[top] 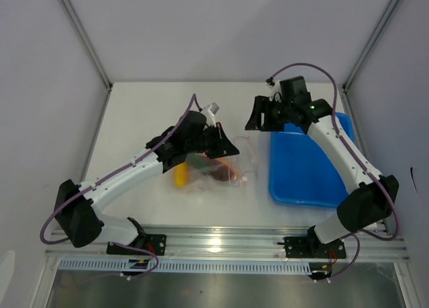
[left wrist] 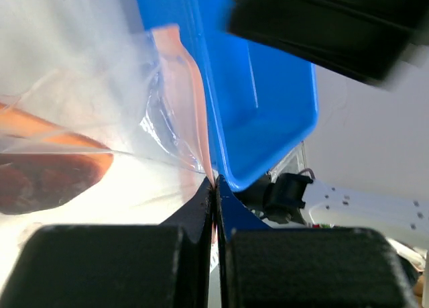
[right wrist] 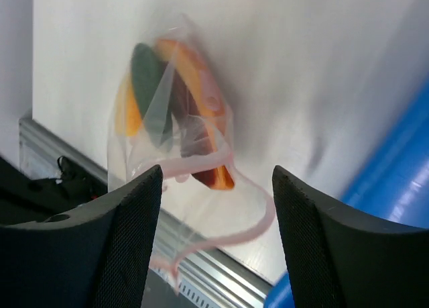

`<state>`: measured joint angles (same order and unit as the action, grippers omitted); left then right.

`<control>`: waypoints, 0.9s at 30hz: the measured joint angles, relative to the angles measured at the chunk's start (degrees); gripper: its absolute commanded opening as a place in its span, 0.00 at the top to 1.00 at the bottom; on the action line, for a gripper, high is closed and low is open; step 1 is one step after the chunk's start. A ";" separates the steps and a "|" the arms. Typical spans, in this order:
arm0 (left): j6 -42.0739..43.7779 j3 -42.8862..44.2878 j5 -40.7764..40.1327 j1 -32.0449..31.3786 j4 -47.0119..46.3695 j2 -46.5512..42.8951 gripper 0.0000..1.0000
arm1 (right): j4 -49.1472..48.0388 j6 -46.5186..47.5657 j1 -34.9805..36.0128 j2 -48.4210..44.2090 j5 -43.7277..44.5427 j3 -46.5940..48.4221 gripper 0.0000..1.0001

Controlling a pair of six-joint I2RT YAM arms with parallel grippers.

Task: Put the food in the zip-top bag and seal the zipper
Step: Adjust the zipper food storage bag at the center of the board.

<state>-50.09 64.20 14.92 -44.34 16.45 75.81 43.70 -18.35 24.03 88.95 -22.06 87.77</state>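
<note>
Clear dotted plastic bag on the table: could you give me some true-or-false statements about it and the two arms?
1. The long dark-green toy cucumber lies inside the clear crinkly plastic bag. True.
2. The left gripper is shut on the bag's pink edge strip. True.
3. The right gripper is clamped on the bag. False: its fingers stand open, apart from the bag.
4. The cucumber lies in the blue rectangular tray. False: it is in the bag, which lies on the table beside the tray.
</note>
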 measured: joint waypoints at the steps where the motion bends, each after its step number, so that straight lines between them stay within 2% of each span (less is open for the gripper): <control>1: -0.44 0.63 -0.20 0.00 -0.22 1.44 0.99 | 1.22 0.02 -1.09 -1.42 1.60 0.00 0.32; 5: -1.62 4.85 -0.17 0.00 -1.09 7.21 0.99 | 4.33 0.00 -0.92 -9.81 3.80 -3.02 0.35; 9: -2.45 7.56 0.33 0.22 -2.27 10.32 0.99 | 5.05 -1.64 1.60 -21.73 1.81 -12.72 0.37; 13: -2.45 8.26 1.03 0.44 -2.86 11.04 0.99 | 5.29 -5.40 5.09 -28.92 -0.11 -21.55 0.40; 17: -2.45 8.26 2.05 0.76 -3.48 11.23 0.99 | 4.61 -8.24 7.61 -30.80 -0.26 -25.94 0.45; 27: -2.38 8.31 3.45 1.03 -3.80 11.21 0.99 | -1.68 -10.40 7.61 -29.35 -0.37 -31.17 0.52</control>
<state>-52.47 72.51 18.37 -43.31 12.64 87.02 42.02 -28.75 31.64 59.59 -22.44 56.60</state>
